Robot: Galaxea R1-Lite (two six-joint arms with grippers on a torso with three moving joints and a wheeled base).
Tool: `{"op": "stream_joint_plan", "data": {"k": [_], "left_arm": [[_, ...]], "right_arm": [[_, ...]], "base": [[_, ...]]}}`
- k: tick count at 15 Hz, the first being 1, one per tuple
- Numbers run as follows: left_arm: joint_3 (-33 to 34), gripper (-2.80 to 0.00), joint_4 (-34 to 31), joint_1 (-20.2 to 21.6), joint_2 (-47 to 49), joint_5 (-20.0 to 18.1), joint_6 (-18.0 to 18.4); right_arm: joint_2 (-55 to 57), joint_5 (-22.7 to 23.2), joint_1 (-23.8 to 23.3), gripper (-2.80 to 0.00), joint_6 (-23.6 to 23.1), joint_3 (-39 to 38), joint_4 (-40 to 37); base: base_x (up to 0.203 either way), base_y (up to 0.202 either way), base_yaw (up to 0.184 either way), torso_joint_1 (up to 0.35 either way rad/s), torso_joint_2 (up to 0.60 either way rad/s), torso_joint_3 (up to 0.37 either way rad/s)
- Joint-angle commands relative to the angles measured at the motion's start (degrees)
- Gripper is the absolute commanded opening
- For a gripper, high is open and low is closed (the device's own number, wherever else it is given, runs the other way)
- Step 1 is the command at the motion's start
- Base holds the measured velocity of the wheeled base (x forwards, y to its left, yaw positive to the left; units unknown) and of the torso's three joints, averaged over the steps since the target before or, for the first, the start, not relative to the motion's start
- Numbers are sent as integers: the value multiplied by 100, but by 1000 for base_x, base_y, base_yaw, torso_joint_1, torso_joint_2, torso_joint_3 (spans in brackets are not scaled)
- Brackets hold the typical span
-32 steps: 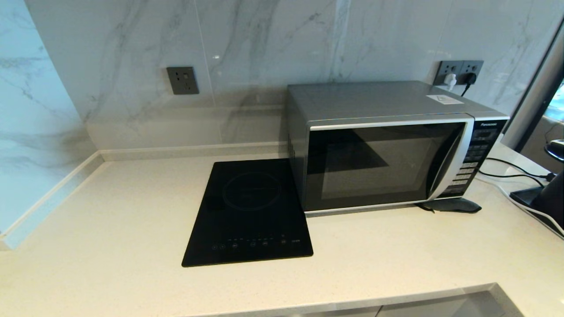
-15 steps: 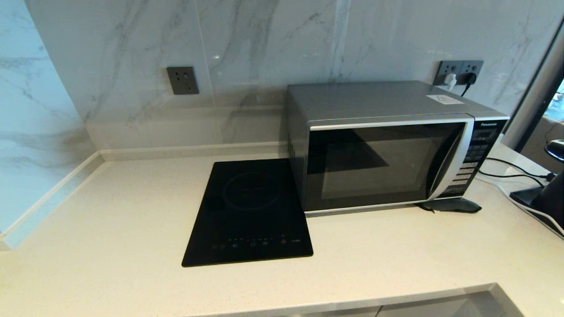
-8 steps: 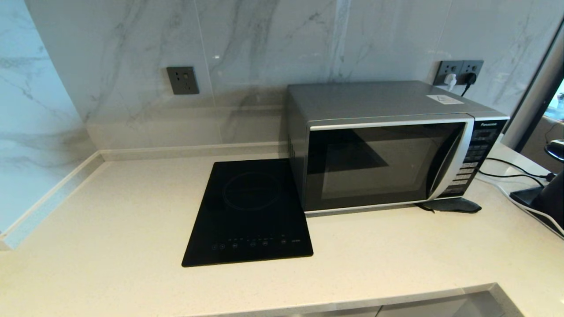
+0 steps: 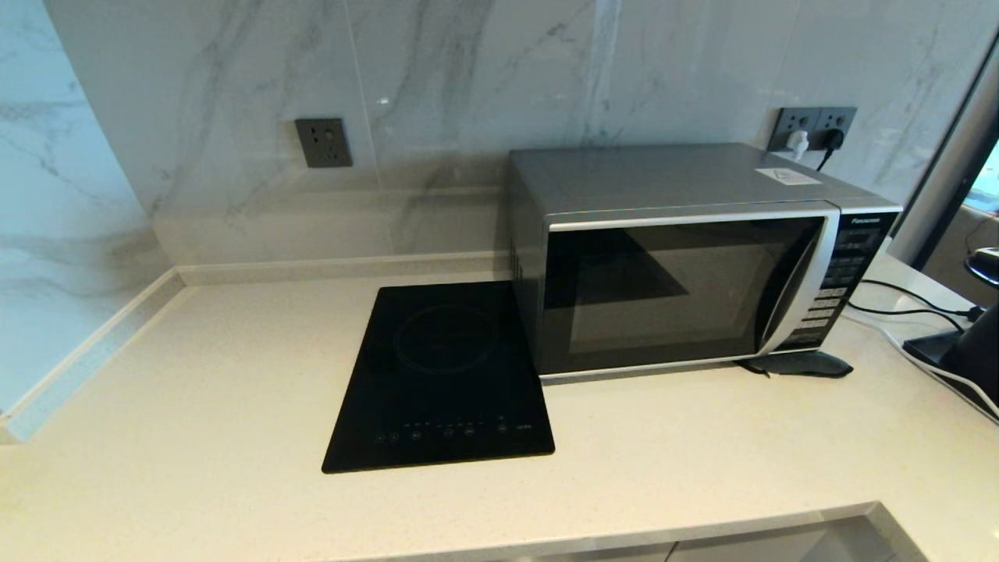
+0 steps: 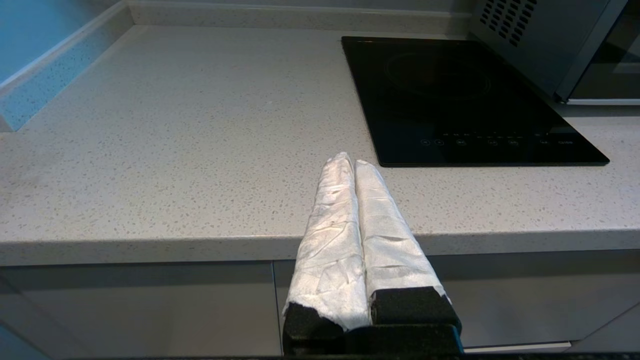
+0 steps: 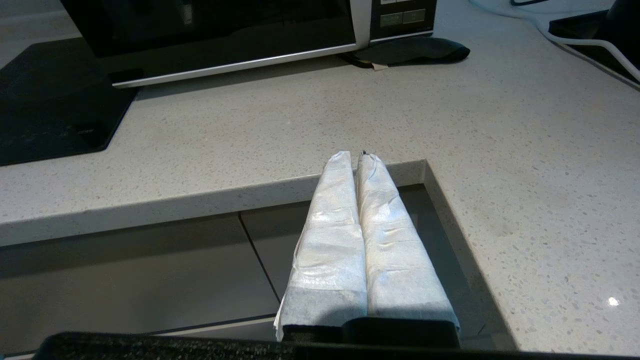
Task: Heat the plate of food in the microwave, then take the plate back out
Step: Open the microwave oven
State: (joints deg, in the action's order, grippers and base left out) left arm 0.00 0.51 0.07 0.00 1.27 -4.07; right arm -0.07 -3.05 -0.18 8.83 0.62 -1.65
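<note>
At the counter's front edge, the left gripper [image 5: 354, 161] and right gripper [image 6: 356, 156] both hang with fingers pressed together, holding nothing. Farther back on the counter [image 4: 195, 375] lies the hob [image 4: 441, 378], the microwave [image 4: 687, 257] just beside it, door closed. No plate shows.

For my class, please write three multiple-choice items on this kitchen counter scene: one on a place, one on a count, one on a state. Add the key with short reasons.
1. Where does the induction hob lie?
A. On top of the microwave
B. On the counter, left of the microwave
C. Right of the microwave

2. How many plugs sit in the wall sockets behind the microwave?
A. None
B. Two
C. Four

3. How is the microwave door?
A. Closed
B. Wide open
C. Removed

Key: B, the hob lies flat beside the microwave's left side. B, a white plug and a black plug show. A, the dark glass door sits flush with the front.
</note>
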Motion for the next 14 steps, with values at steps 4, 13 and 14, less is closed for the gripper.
{"op": "stream_joint_plan", "data": {"k": [4, 13, 14], "left_arm": [[0, -280, 2, 1, 9, 5, -6], [0, -280, 2, 1, 9, 5, -6], [0, -280, 2, 1, 9, 5, -6]], "right_arm": [[7, -2, 1, -280, 6, -1, -2], [7, -2, 1, -280, 13, -1, -2], [7, -2, 1, -280, 5, -1, -2]], "base": [[0, 0, 0, 0, 0, 0], [0, 0, 0, 0, 0, 0], [0, 0, 0, 0, 0, 0]]}}
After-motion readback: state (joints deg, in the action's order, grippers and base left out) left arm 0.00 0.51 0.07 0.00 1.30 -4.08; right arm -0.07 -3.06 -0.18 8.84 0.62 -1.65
